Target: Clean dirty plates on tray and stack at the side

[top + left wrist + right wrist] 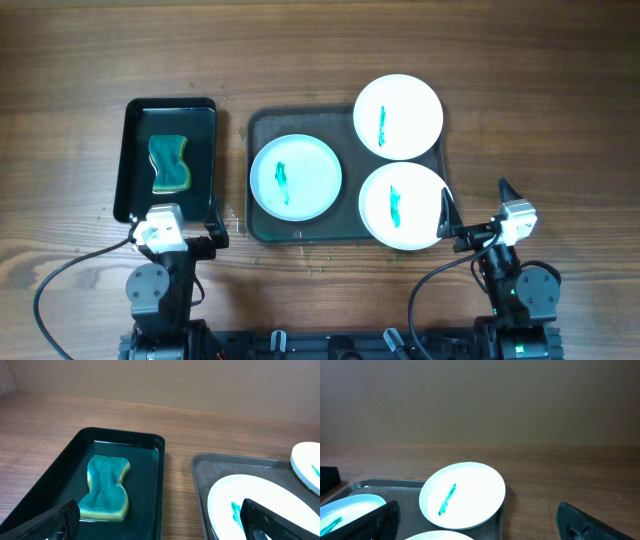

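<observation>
Task not begun, by appearance. Left plate [295, 177], far plate [398, 116] and near plate [400, 205] lay on tray [300, 122], each bearing teal smear. No stack on table [540, 80]. Sponge [169, 164] lay in pan [130, 160], left of tray. Left end effector [160, 507] open, empty, near pan's close end. Right end effector [476, 203] open, empty, beside near plate. Remaining, in my judgement: fetch sponge, wipe three plates, stack aside.
</observation>
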